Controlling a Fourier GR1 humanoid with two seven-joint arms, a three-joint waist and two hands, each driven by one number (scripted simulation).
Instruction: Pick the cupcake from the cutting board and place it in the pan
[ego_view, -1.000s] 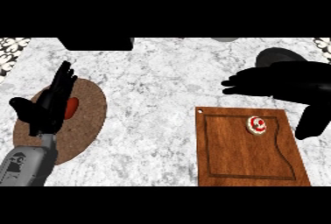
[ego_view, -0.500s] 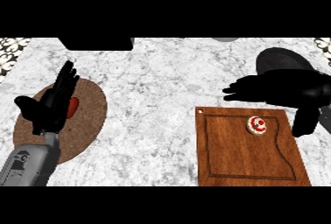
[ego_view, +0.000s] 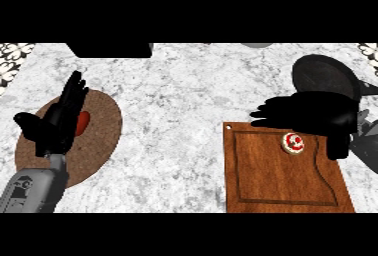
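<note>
Spanning the whole view, the marbled surface carries a wooden cutting board at the right, a black pan beyond it and a round brown mat at the left. Above the board's far edge hovers the right hand, fingers spread and empty; the left hand rests open over the mat. Untouched on the board's far right sits the cupcake. This looks like the approach; next, lowering and closing round it.

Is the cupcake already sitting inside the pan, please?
No, the cupcake lies on the cutting board, apart from the pan farther back.
</note>
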